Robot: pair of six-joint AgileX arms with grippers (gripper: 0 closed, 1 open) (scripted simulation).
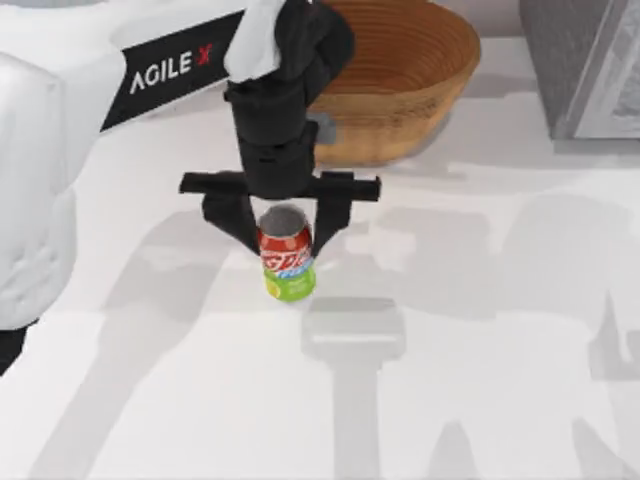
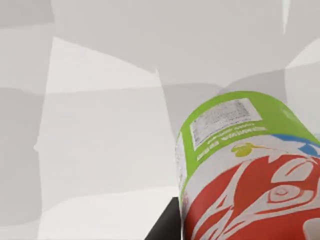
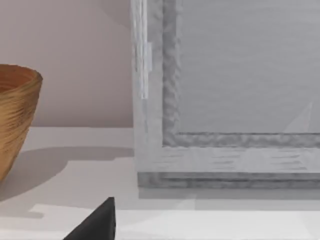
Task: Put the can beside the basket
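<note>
My left gripper (image 1: pixel 286 238) reaches down from the top view's upper left and is shut on the can (image 1: pixel 287 258), one black finger on each side. The can is red above, lime-green below, and has a silver top. It stands upright and a shadow lies on the table to the lower right. In the left wrist view the can (image 2: pixel 240 170) is close up, label outward. The golden-brown woven basket (image 1: pixel 440 85) sits behind the gripper toward the back of the table; its wall (image 3: pixel 15 115) also appears in the right wrist view. A dark tip of my right gripper (image 3: pixel 95 225) shows at that view's edge.
A grey box-like block (image 1: pixel 590 60) stands at the back right, to the right of the basket; the right wrist view faces it (image 3: pixel 225 100) closely. White tabletop (image 1: pixel 480 380) spreads in front of and to both sides of the can.
</note>
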